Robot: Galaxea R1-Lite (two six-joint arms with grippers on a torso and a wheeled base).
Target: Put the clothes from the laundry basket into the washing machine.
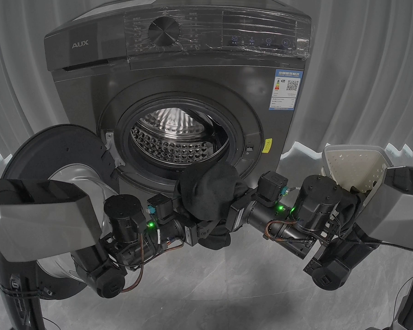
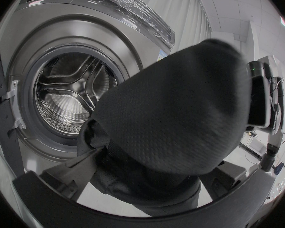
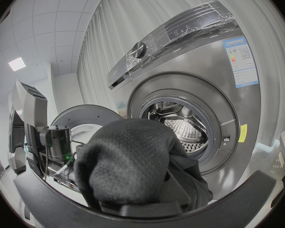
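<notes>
Left gripper (image 1: 192, 229) closes on one black garment (image 1: 209, 189) that the right gripper clenches, raised before the drum (image 1: 174, 136) mouth's lower rim, probably for pushing inside.

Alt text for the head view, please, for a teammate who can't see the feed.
A bundled black garment is held by the right gripper, with the left gripper open around it, just in front of the open drum of the washing machine. Its round door stands open on the robot's left; a pale laundry basket sits at the right.
</notes>
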